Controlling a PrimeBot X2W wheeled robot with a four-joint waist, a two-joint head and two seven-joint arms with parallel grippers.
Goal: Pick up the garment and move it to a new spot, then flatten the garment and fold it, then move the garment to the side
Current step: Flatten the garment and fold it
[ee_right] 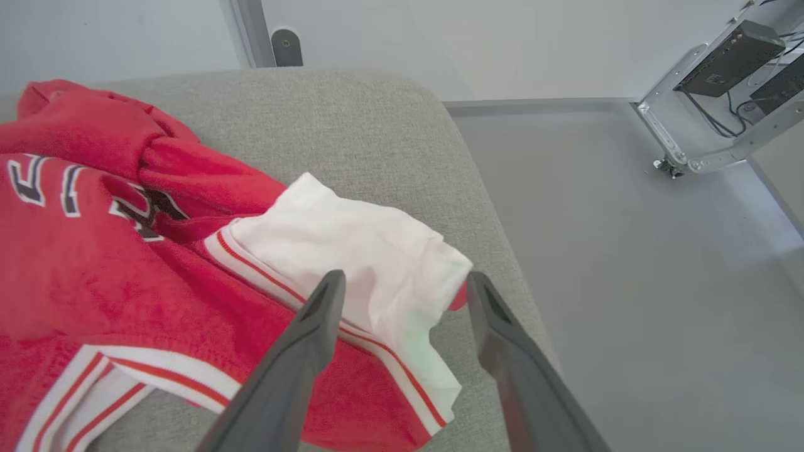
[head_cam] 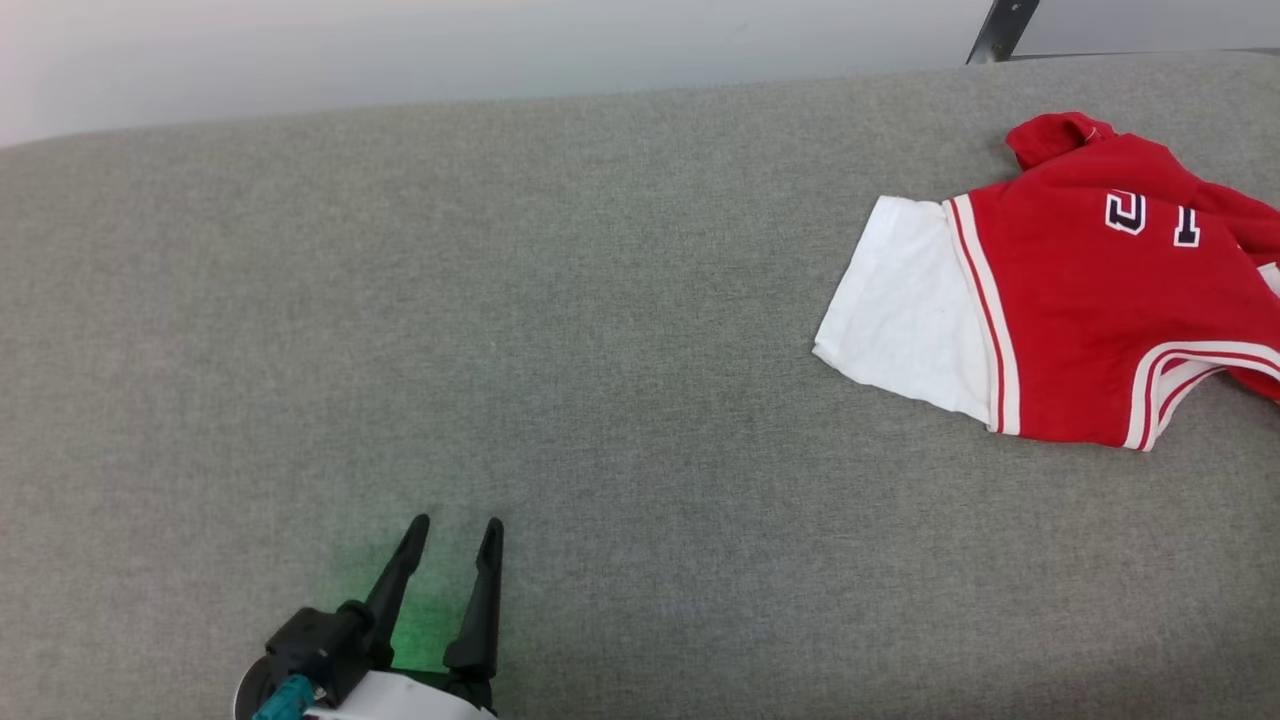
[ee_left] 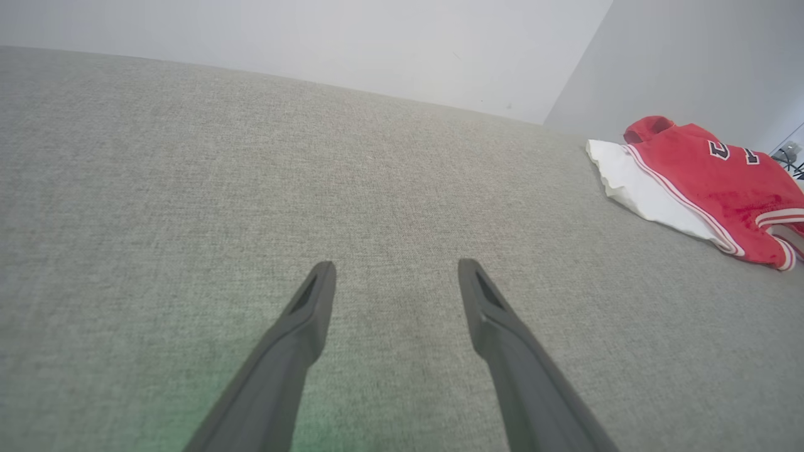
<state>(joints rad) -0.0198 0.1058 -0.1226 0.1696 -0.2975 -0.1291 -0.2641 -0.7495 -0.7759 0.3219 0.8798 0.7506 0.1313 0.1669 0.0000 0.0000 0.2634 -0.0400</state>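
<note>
Pointing: garment [head_cam: 1080, 300] long axis sleeve-to-sleeve, toward left gripper [head_cam: 456, 523], jaws spread.
Edge: tabletop [head_cam: 500, 300] rim beside right gripper [ee_right: 405, 276], jaws spread.
Room: before left jaws.

There was one red jersey-style shirt [head_cam: 1080, 320] with white short sleeves. One grey fabric-covered surface [head_cam: 500, 300] lay under it. Two dark two-fingered grippers were counted: the left gripper [head_cam: 456, 523] and the right gripper [ee_right: 405, 277]. One silver metal frame [ee_right: 658, 129] carried two black boxes [ee_right: 728, 59].
</note>
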